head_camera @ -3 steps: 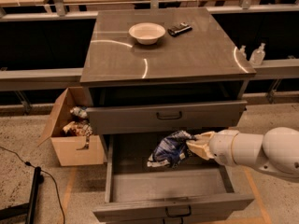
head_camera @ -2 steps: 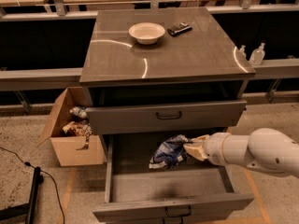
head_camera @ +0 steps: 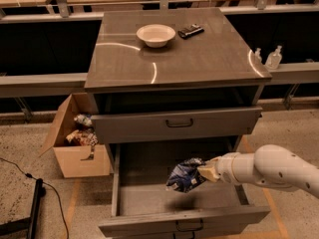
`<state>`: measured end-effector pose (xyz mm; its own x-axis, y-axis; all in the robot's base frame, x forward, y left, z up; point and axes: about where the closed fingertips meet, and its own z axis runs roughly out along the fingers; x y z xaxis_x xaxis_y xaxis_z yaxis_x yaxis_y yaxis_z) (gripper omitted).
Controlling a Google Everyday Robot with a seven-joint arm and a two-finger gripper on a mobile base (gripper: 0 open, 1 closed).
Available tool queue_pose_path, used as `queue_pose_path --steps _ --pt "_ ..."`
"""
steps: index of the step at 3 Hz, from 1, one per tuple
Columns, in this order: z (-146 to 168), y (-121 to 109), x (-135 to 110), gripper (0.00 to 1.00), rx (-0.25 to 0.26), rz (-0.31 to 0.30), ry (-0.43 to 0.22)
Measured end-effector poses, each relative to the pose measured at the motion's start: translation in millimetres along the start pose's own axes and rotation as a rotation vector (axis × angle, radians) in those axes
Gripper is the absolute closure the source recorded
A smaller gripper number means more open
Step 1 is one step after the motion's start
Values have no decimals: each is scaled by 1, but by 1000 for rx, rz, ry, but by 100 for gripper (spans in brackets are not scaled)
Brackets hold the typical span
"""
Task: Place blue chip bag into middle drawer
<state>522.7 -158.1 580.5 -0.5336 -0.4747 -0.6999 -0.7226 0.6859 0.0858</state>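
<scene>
- Gripper [head_camera: 205,172]: you will find it over the open tray, right of centre, at the end of the white arm [head_camera: 269,171] that reaches in from the right. Its tan fingers [head_camera: 210,169] are pinched on the bag's right edge.
- Blue chip bag [head_camera: 184,176]: crumpled, held above the tray floor, with its shadow just below it.
- Middle drawer [head_camera: 144,199]: pulled out towards you, with a grey floor.
- Upper drawer front [head_camera: 177,124]: partly out.
- White bowl [head_camera: 155,35] and black device [head_camera: 191,31]: near each other on the cabinet top [head_camera: 199,59].
- Cardboard box [head_camera: 75,151]: on the floor to the left, holding packets.
</scene>
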Motion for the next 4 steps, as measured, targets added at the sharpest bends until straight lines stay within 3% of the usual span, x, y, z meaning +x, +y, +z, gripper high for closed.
queue_pose_path --steps 1,4 --pt "29 -8 17 82 39 24 41" --pt "94 -18 35 13 124 99 22"
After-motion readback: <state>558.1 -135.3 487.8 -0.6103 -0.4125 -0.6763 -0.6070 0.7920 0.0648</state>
